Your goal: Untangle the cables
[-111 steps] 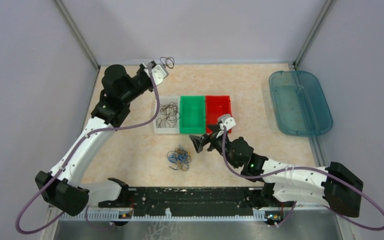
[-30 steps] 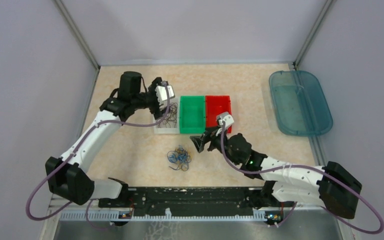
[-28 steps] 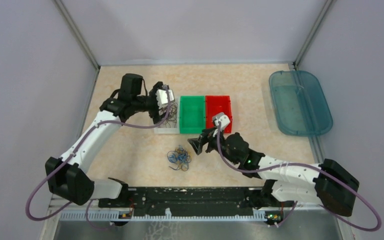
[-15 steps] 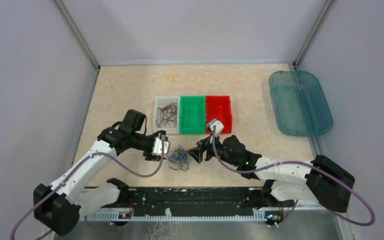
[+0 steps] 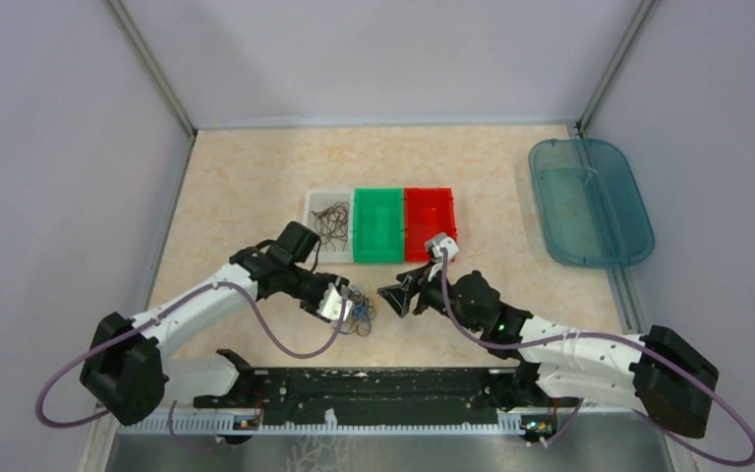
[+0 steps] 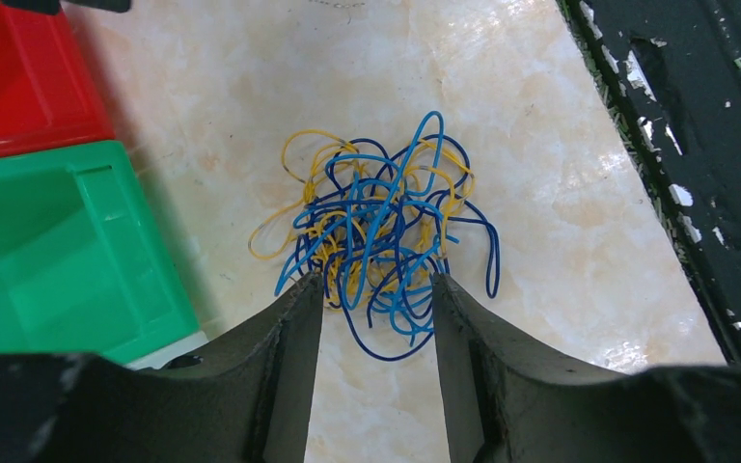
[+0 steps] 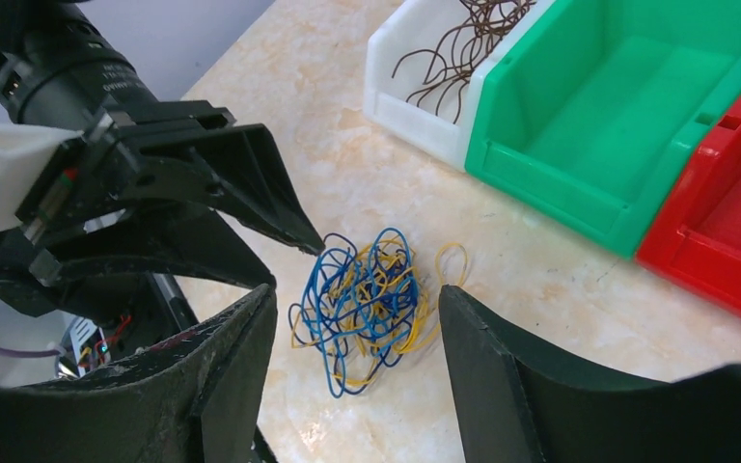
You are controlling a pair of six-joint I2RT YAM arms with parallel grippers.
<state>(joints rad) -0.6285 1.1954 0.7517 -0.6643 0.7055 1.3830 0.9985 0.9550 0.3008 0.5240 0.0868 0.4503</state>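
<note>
A black rail [image 5: 374, 388] runs along the near edge of the table [image 5: 246, 187], with both arms reaching forward from it. Just beyond it, between the two arms, the cables [image 5: 359, 313] lie on the marbled surface as one small loose bundle; they are very thin, curly strands, blue and yellow-orange, looped over and through one another, with a few darker blue loops straying out at the edges. The left gripper [image 5: 344, 303] is at the bundle's left side with its two dark fingers [image 6: 294, 318] spread apart; in the left wrist view the tips sit at the edge of the cables [image 6: 386, 231] with a few loops between them, and nothing is pinched. The right gripper [image 5: 390, 295] is just right of the bundle, its jaws also wide apart and holding nothing; its own camera frames the cables [image 7: 371, 299] between its fingers, apart from them. Farther back three small bins stand touching in a row: a white bin [image 5: 328, 193] holding brown wires [image 5: 331, 214], a green bin [image 5: 377, 226], and a red bin [image 5: 427, 218]. A teal tray [image 5: 590, 202] lies at the far right.
</note>
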